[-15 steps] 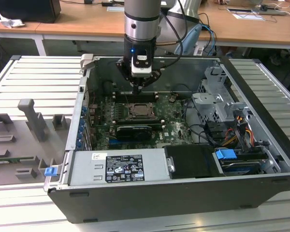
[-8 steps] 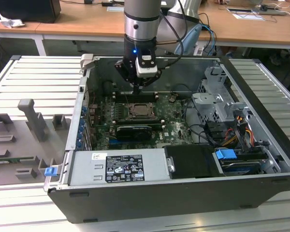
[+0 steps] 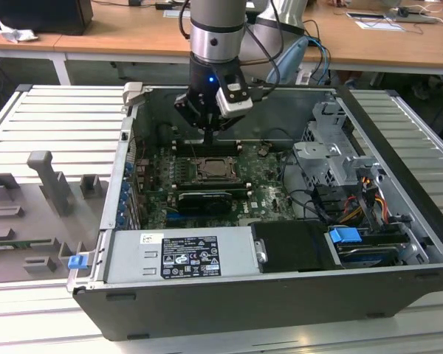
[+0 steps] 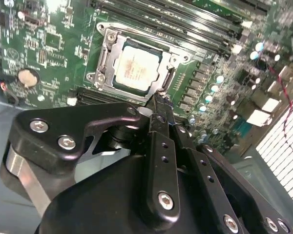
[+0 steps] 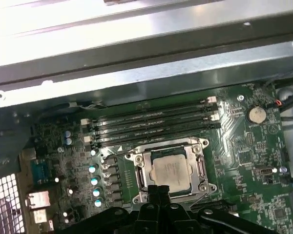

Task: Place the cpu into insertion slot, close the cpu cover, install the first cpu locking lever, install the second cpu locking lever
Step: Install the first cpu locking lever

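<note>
Second wrist view — cpu seated in insertion slot, print unreadable — gripper pinched closed, empty.

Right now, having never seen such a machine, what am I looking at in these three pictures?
A robot arm reaches down into an open computer case. The exterior view looks on from outside; both wrist views ride on the arm and look past its gripper at the green circuit board. The cpu, a small square chip, lies on that board with the silvery cpu cover flat around it. The gripper's fingers are shut, their tips close by the cover's edge.
</note>
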You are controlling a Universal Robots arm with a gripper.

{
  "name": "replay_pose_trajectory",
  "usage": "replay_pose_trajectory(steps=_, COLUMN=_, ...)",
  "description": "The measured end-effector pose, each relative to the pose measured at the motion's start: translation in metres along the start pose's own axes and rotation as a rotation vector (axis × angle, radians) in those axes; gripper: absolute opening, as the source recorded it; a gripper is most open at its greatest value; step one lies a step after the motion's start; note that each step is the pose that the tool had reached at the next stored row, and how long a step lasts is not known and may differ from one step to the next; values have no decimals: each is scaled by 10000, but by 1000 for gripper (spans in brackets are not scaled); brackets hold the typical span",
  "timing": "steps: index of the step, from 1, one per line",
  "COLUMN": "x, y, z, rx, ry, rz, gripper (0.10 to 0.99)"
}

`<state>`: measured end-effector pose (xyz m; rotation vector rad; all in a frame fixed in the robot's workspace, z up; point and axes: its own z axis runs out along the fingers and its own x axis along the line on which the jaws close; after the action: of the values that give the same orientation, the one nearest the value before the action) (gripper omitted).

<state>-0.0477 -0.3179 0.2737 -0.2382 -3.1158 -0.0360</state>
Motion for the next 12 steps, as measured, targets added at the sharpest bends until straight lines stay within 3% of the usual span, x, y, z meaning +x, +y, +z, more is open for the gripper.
replay_pose_trajectory(steps=4, x=1, y=0, z=1, rx=18, ry=19, rz=-1071, gripper=106)
replay_pose_trajectory(steps=8, x=94, y=-15, z=4, rx=19, ry=-2, rz=-1196, gripper=106)
replay_pose_trajectory(steps=10, x=193, y=-30, z=18, rx=15, ry=-23, rz=-1218, gripper=106)
replay_pose_trajectory(steps=12, x=211, y=-34, z=49, rx=25, ry=-11, rz=-1740, gripper=106)
